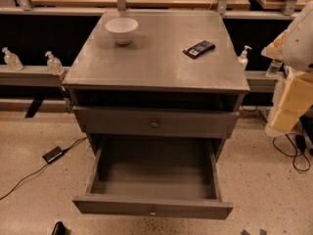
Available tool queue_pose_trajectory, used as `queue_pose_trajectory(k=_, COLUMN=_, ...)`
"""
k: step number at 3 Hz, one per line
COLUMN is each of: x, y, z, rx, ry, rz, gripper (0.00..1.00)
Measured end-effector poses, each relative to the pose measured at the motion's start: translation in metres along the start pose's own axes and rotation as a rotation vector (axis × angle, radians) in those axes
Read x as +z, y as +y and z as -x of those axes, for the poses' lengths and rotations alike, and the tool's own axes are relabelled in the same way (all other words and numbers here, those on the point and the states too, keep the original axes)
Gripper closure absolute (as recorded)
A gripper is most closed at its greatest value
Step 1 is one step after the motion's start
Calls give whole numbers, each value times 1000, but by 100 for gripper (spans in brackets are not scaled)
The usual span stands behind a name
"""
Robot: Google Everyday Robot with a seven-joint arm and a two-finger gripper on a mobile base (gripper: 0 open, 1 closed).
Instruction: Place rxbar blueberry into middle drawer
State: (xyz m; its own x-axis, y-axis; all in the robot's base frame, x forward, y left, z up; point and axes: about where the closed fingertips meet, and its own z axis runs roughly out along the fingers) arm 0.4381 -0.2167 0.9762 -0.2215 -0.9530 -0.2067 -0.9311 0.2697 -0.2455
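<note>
The rxbar blueberry (199,49), a small flat dark bar with pale label patches, lies on the grey cabinet top (156,65), toward the back right. The middle drawer (152,207), the lowest one with a small knob on its front, is pulled far out, and its deep box shows nothing inside. The like drawer just above it (154,124) is shut. My gripper is in view. Its white and yellowish parts show at the right edge, beside the cabinet.
A white bowl (122,29) stands at the back left of the cabinet top. An open slot (151,100) lies under the top. Pump bottles (54,62) stand on rails behind. A black power brick (52,154) with cables lies on the floor at left.
</note>
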Motion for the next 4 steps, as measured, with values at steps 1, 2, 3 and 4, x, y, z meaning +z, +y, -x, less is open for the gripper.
queue_pose_trajectory(k=1, x=0, y=0, z=0, rx=0, ry=0, rz=0, gripper=0)
queue_pose_trajectory(k=2, x=0, y=-28, z=-2, rx=18, ry=-5, rz=-36, gripper=0)
queue_pose_trajectory(k=3, x=2, y=-107, z=3, rx=60, ry=-68, rz=-151, gripper=0)
queue_pose_trajectory(k=4, x=3, y=-182, z=14, rx=138, ry=-226, rz=-276, gripper=0)
